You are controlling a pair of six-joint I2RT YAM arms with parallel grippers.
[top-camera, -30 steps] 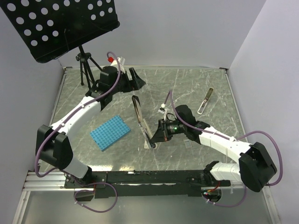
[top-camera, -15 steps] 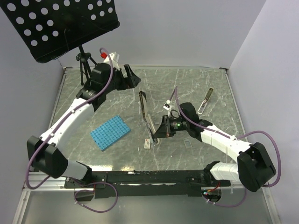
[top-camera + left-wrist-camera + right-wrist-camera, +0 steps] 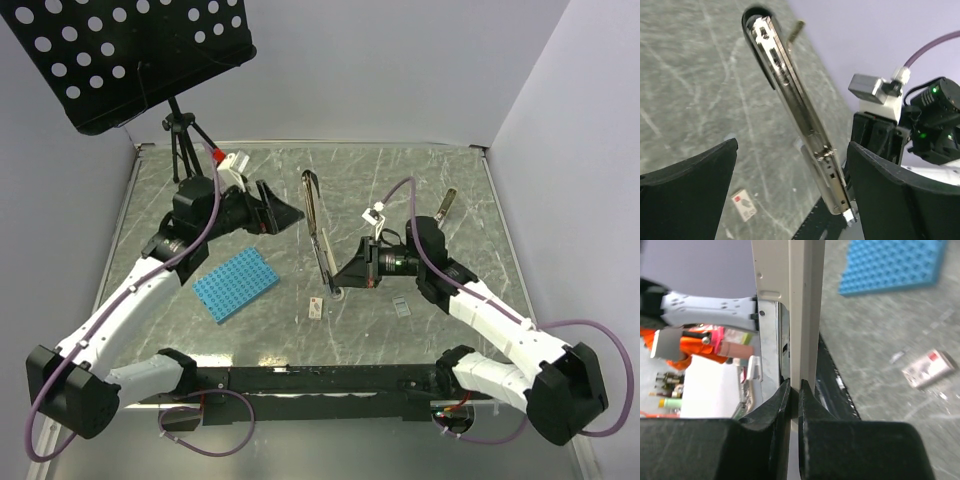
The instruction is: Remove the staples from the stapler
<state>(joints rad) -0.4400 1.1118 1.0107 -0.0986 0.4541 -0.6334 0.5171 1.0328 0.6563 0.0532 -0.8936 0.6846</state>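
Note:
My right gripper (image 3: 341, 277) is shut on the near end of the stapler (image 3: 318, 225), which rises tilted above the table with its far tip toward the back wall. In the right wrist view both pads clamp the stapler's pale strip (image 3: 801, 315). The left wrist view shows the stapler (image 3: 790, 95) swung open, its silvery channel bare, between the wide-open fingers of my left gripper (image 3: 792, 147) without touching them. From above, the left gripper (image 3: 285, 207) hangs left of the stapler. A short grey strip (image 3: 402, 308), seemingly staples, lies on the table. A brassy bar (image 3: 443, 212) lies at the back right.
A blue dimpled rack (image 3: 234, 284) lies left of centre. A small white box with a red mark (image 3: 315, 308) lies near the stapler's lower end. A black tripod (image 3: 185, 150) carrying a perforated music stand (image 3: 140, 50) fills the back left corner. Grey walls enclose the table.
The left gripper pulled back from the rear toward the front and opened wider. The right gripper carried the stapler backward and a little right, raising its far tip.

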